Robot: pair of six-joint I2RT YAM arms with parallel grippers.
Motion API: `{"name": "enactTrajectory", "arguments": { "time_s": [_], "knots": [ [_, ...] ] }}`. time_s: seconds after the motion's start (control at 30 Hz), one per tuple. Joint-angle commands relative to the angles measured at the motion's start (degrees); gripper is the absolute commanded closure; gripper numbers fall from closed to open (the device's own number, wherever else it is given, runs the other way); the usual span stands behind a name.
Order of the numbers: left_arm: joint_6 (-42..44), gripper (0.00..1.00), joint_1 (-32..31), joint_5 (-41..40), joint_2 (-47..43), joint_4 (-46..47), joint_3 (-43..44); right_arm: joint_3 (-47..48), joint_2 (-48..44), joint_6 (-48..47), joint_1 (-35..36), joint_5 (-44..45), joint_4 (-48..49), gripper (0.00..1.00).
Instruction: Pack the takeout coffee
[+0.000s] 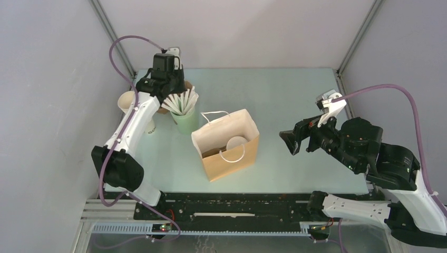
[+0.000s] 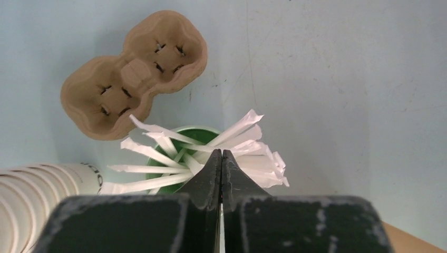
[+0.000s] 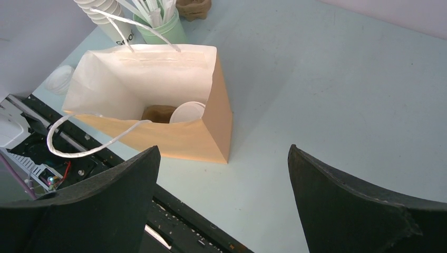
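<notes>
Grey walls close in a pale green counter [image 1: 295, 95], and near its middle a brown paper bag [image 1: 226, 145] stands upright with its mouth open, its white lining showing and its white cord handles hanging loose. The coffee cup [image 3: 187, 112] sits down inside this bag with its round white lid [image 1: 236, 142] on. It stands just beside a brown cardboard piece [image 3: 158, 113] at the bottom of the bag. The right hand [image 3: 222, 153] hangs to the right of the bag, apart from it. Its two dark fingers [image 3: 105, 200] are spread wide and grasp nothing, and its wrist view looks down into the bag's mouth. Toward the far left of the counter, the left hand [image 2: 222, 158] hovers over a green cup [image 2: 195, 134] filled with white sticks [image 2: 248, 153] that fan out over its rim. That hand is clenched, its two fingertips pressed together, and no stick can be seen caught between them. Beyond the green cup a two-hole cardboard carrier [image 2: 134, 74] lies flat on the counter. A stack of cream cups [image 1: 129, 103] stands to the left of the green cup, partly hidden by the left arm [image 1: 129, 126] in the overhead view. The bag stands close to this group, nearer the front edge.
</notes>
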Motion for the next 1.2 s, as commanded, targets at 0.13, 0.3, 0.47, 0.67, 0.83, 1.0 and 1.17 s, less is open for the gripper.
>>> {"name": "enactTrajectory", "arguments": {
  "time_s": [0.13, 0.3, 0.47, 0.67, 0.83, 1.0, 1.17],
  "knots": [
    [-2.6, 1.00, -0.4, -9.0, -9.4, -7.4, 5.4, -0.6, -0.1, -1.0, -0.3, 0.0, 3.1, 0.00],
    [-3.3, 1.00, -0.8, -11.4, -17.3, -10.5, 9.1, -0.8, 0.8, -3.5, -0.3, -0.5, 5.1, 0.00],
    [-2.4, 1.00, -0.9, -9.0, -23.3, -15.3, 14.5, -1.3, 1.8, -5.7, -0.3, -1.7, 7.3, 0.00],
    [-1.3, 1.00, -0.9, 1.2, -27.8, -25.8, 25.2, -3.0, 2.6, -8.2, -0.3, -2.2, 11.2, 0.00],
    [-5.1, 1.00, -0.9, 15.6, -30.7, -31.5, 33.1, -3.2, 4.6, -10.3, -0.4, -3.8, 14.3, 0.01],
    [-9.5, 1.00, -0.9, 30.4, -32.0, -35.7, 35.2, -3.3, 5.9, -10.6, -0.6, -2.9, 16.3, 0.00],
    [-13.6, 1.00, -0.9, 38.3, -32.5, -34.3, 32.3, -3.5, 6.6, -9.5, -0.7, -3.3, 17.4, 0.00]
  ]
}}
